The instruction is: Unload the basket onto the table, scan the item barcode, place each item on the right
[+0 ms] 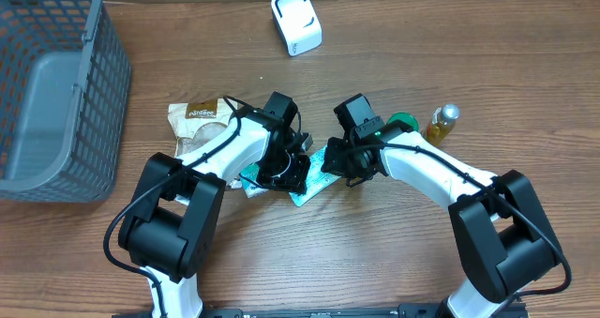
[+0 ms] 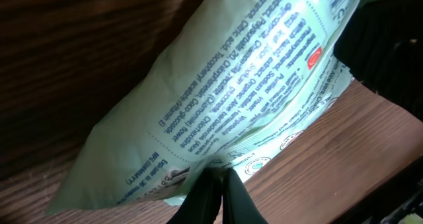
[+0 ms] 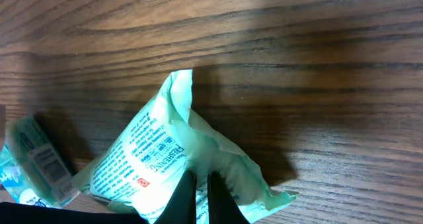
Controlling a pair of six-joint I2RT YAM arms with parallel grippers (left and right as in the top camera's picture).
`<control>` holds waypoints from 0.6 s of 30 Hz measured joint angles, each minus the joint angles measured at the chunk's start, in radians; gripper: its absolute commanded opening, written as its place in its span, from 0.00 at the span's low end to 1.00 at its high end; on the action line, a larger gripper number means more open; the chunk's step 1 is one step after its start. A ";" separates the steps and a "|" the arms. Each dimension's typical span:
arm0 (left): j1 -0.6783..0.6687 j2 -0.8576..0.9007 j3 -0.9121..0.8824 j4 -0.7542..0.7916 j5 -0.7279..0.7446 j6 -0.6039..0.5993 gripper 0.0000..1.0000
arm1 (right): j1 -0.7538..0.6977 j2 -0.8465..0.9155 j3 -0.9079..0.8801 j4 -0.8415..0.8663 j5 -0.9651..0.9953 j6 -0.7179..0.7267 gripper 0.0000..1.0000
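The item is a pale green wipes packet [image 1: 316, 183] with blue print, held between both arms at the table's middle. My left gripper [image 1: 292, 172] is shut on its edge. In the left wrist view the black fingertips [image 2: 213, 187] pinch the packet [image 2: 225, 85] next to a partly visible barcode [image 2: 173, 178]. My right gripper [image 1: 335, 164] is shut on the other side. There its fingers [image 3: 187, 196] clamp the crumpled packet [image 3: 149, 151] just above the wood. A white boxy scanner [image 1: 296, 22] stands at the far middle, apart from both grippers.
A grey mesh basket [image 1: 56, 83] fills the far left. A tan snack bag [image 1: 195, 121] lies beside the left arm. A green-capped item [image 1: 404, 123] and an amber bottle [image 1: 441, 124] stand behind the right arm. A small teal pack [image 3: 38, 156] lies left of the packet.
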 measured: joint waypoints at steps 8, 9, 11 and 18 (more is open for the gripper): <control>0.001 -0.004 0.001 -0.008 -0.013 0.002 0.04 | 0.000 -0.003 -0.005 0.005 0.013 0.027 0.04; 0.005 -0.008 0.001 -0.011 -0.021 0.002 0.04 | 0.000 -0.003 -0.005 0.005 0.013 0.031 0.04; 0.009 -0.015 0.001 -0.011 -0.037 0.002 0.04 | 0.000 -0.004 -0.005 0.005 0.014 0.037 0.04; 0.055 -0.042 0.001 -0.018 -0.099 0.002 0.04 | -0.001 -0.034 -0.004 0.003 0.032 0.042 0.09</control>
